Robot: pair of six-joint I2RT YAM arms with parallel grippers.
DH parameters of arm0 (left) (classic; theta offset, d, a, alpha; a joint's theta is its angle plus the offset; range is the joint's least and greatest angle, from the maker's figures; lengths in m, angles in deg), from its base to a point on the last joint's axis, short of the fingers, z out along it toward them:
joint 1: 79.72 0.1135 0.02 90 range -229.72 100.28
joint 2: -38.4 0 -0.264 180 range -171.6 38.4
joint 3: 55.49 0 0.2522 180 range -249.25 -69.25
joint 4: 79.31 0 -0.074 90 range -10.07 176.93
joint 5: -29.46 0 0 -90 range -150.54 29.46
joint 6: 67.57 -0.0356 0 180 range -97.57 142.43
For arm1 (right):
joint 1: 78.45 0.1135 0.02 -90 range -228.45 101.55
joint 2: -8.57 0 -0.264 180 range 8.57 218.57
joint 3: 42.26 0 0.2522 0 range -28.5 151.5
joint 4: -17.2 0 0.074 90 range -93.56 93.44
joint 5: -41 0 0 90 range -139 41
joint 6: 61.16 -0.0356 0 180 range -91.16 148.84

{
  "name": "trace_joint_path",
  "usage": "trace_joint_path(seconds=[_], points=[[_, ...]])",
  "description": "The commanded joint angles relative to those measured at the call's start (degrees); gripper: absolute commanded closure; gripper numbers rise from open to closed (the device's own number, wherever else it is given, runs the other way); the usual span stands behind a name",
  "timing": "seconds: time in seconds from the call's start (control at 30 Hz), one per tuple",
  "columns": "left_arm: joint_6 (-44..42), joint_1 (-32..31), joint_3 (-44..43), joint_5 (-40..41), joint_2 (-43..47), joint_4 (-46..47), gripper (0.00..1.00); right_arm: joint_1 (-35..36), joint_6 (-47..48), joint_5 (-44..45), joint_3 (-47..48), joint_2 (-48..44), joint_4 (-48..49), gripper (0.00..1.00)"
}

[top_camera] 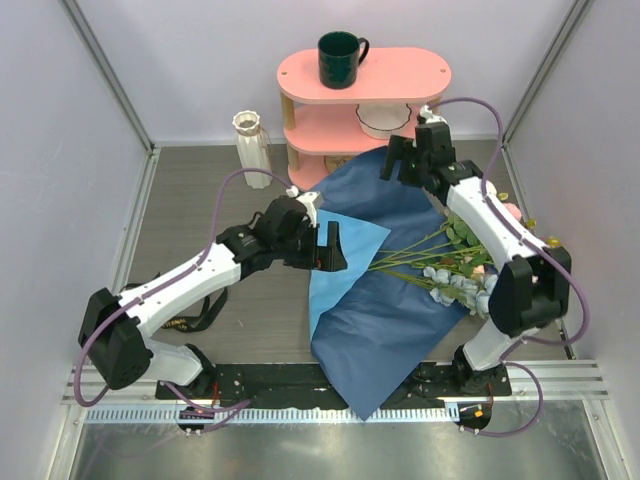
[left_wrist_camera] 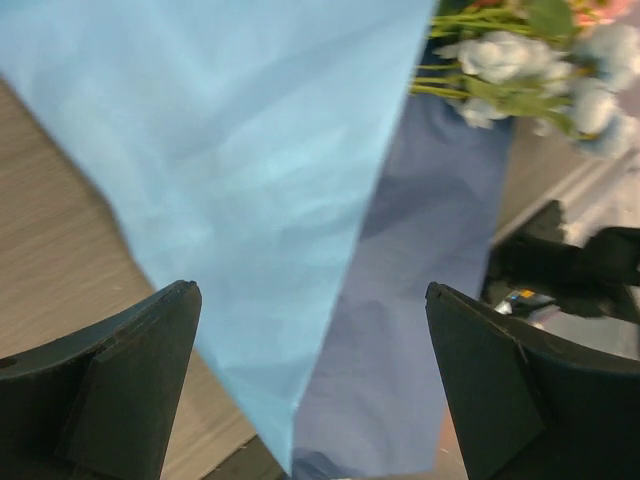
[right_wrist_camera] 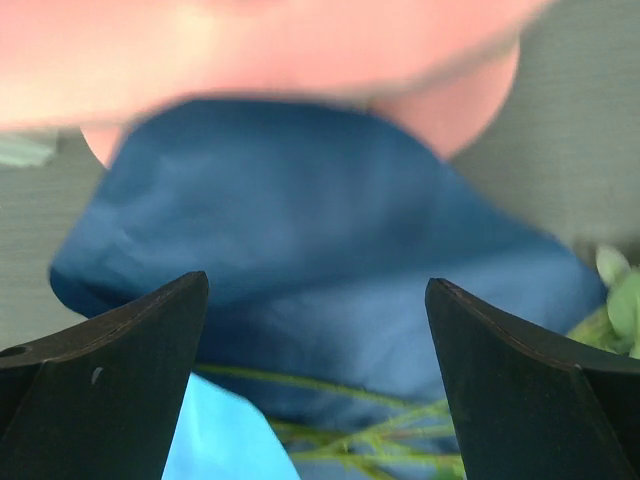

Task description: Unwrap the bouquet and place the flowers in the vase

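Observation:
The bouquet's blue paper sheet (top_camera: 380, 300) lies spread open on the table, with a light blue flap (top_camera: 340, 260) folded over its left side. The flowers (top_camera: 455, 275) rest on the sheet at the right, green stems pointing left and pale blue blooms (left_wrist_camera: 520, 70) near the right arm. My left gripper (top_camera: 327, 248) hovers open over the light blue flap (left_wrist_camera: 230, 170), holding nothing. My right gripper (top_camera: 404, 163) hangs open above the sheet's far corner (right_wrist_camera: 320, 220), with the stems (right_wrist_camera: 380, 430) below it. The cream ribbed vase (top_camera: 251, 148) stands upright at the back left, apart from both grippers.
A pink three-tier shelf (top_camera: 400, 75) stands at the back, close behind my right gripper, with a dark green mug (top_camera: 340, 58) on top and a white bowl (top_camera: 383, 120) on the middle tier. Grey walls enclose the table on three sides.

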Motion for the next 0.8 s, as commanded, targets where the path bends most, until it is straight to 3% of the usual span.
trace_joint_path(seconds=[0.0,0.13,0.23,0.27,0.33,0.43,0.47,0.6,0.77], points=[[-6.81,-0.34,-4.14,7.52,-2.26,-9.27,0.0,-0.06,-1.89,-0.18,-9.37,-12.29,-0.87,0.04],[-8.84,-2.53,-4.93,7.15,-3.06,-9.52,0.0,0.03,-4.44,-6.48,-22.26,-21.15,2.11,0.04],[-7.7,-3.15,-1.96,6.72,-0.96,-6.82,0.0,0.12,-5.24,-19.04,-34.55,-27.3,9.56,0.03],[-6.91,-3.15,-0.64,6.02,1.23,-2.97,0.0,0.21,-6.28,-27.61,-37.92,-28.73,15.77,0.02],[-5.85,-3.15,2.27,4.35,3.44,0.22,0.0,1.08,-9.35,-33.82,-47.04,-31.37,23.35,0.0],[-4.88,-3.15,3.77,3.73,6.61,4.18,0.0,7.22,-14.11,-34.3,-52.35,-31.91,32.77,0.0],[-4.8,-3.24,3.77,4.17,7.22,5.32,0.0,12.11,-14.64,-32.89,-52.54,-30.43,35.31,0.0],[-3.22,-3.24,5.17,7.68,12.57,6.64,0.0,20.32,-16.57,-27.79,-48.61,-21.56,40.96,0.0],[-1.02,-3.15,11.23,17.16,24.08,7.53,0.0,27.71,-17.8,-26.72,-31.83,-8.11,41.23,0.02]])
